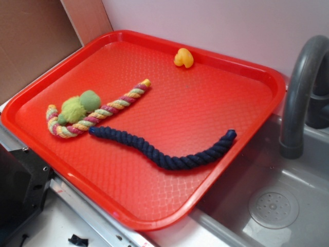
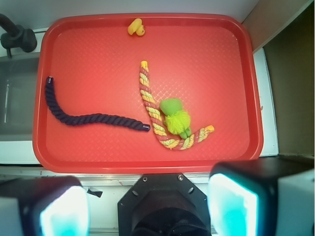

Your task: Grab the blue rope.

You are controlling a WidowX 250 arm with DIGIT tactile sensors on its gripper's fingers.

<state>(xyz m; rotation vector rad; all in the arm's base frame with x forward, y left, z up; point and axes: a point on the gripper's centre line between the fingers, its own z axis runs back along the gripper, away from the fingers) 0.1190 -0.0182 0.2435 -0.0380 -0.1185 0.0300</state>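
— Any brand or writing to read?

— None legible on the red tray [image 2: 246, 73] or the things in it.

— And the pincer?

— In the wrist view the gripper [image 2: 147, 209] stands wide apart, its two pale pads [image 2: 64, 211] at the bottom corners, holding nothing and touching nothing. It sits off the tray's near rim.

— Where is the blue rope?

— One blue rope [image 2: 81, 115] lies in a curve on the tray, ahead of the pincer and toward its left pad, well apart from it. One end lies just beside the multicoloured rope [image 2: 155, 110].

— Counts?

— One multicoloured rope, bent in a V with green fuzzy balls [image 2: 174, 115] on it, straight ahead; one small yellow toy [image 2: 136, 27] at the far rim; one grey tap [image 1: 300, 87] by the sink [image 1: 272, 206].
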